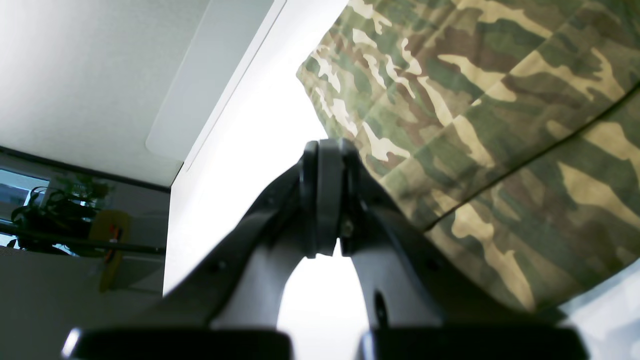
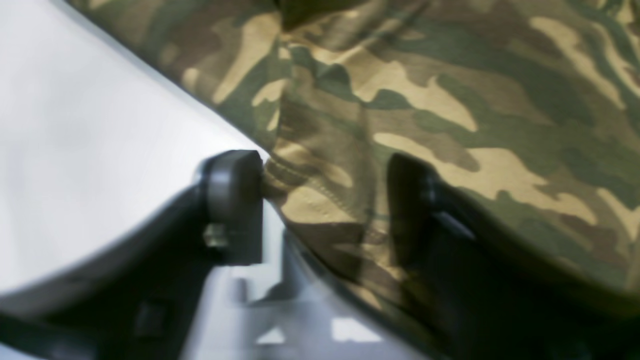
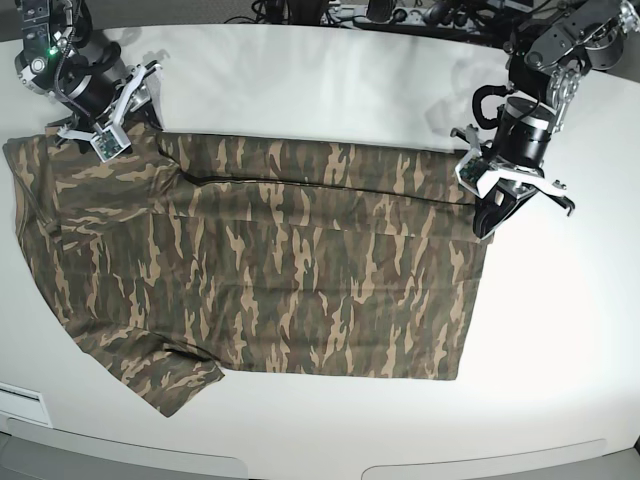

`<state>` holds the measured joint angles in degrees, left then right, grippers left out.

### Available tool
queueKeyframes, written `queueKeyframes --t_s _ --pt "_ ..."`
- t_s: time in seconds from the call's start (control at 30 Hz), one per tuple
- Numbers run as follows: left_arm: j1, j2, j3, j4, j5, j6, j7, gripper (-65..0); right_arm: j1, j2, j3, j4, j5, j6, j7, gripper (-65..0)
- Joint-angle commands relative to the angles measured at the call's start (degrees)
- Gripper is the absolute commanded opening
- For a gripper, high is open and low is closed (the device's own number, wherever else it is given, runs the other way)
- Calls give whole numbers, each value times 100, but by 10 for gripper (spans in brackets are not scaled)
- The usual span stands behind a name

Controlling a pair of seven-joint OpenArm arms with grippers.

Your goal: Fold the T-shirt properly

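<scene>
Lying flat on the white table (image 3: 330, 80), the T-shirt (image 3: 270, 260) has the right gripper (image 2: 320, 200) parted around its hem, left gripper (image 1: 324, 197) pressed closed beside its edge.

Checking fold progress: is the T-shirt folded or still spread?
Mostly spread: the T-shirt lies flat across the table, only its far edge doubled over.

The T-shirt (image 3: 260, 260) is spread flat across the desk (image 3: 330, 90), its far portion folded over toward the near side. The right gripper (image 3: 112, 128) is positioned at the shirt's far left corner in the base view, while the left gripper (image 3: 487, 222) is set at its far right edge.
</scene>
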<state>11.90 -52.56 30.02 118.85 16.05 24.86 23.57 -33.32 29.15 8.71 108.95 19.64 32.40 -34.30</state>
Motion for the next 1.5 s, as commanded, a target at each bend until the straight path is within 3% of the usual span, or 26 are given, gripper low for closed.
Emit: queueKeyframes --t_s 0.0,0.03,0.1,0.3,0.5,0.57,0.67,0.8,0.87,0.97,1.03,1.17,1.33,1.47 --pt "-33 -94 -46 74 83 87 -107 -650 -33 87 20 15 -219 -44 -243 -491" --pt "-33 -94 -46 74 81 87 -109 -650 -33 92 20 42 -210 -46 -264 -563" --pt "-33 -94 -46 74 83 87 -109 -650 -33 90 20 173 -212 -46 -310 -609" --pt "-33 -94 -46 74 81 87 -109 -650 -33 90 24 1021 -212 -46 -686 -605" --pt "-33 -94 -46 74 83 87 -107 -650 -33 90 22 1394 -212 111 -693 -601" --pt "-33 -94 -46 74 83 87 -109 -650 -33 90 24 1390 -214 107 -695 -559" --pt "-33 -94 -46 74 83 87 -109 -650 -33 90 24 1390 -214 79 -691 -392" --pt "-33 -94 -46 74 83 87 -107 -650 -33 92 22 1390 -525 -90 -691 -385" --pt "-33 -94 -46 74 85 87 -105 -650 -33 90 22 1390 -647 -90 -680 -422" --pt "-33 -94 -46 74 83 87 -109 -650 -33 90 22 1390 -645 -90 -686 -576" --pt "-33 -94 -46 74 83 87 -107 -650 -33 92 22 1390 -645 -90 -686 -625" --pt "-31 -94 -46 74 83 87 -105 -650 -33 92 22 1390 -691 -103 -625 -650" --pt "-31 -94 -46 74 83 87 -105 -650 20 160 22 1390 -1576 -590 190 -650" --pt "-31 -94 -46 74 85 85 -94 -650 304 284 22 1390 -1665 -686 575 -650"
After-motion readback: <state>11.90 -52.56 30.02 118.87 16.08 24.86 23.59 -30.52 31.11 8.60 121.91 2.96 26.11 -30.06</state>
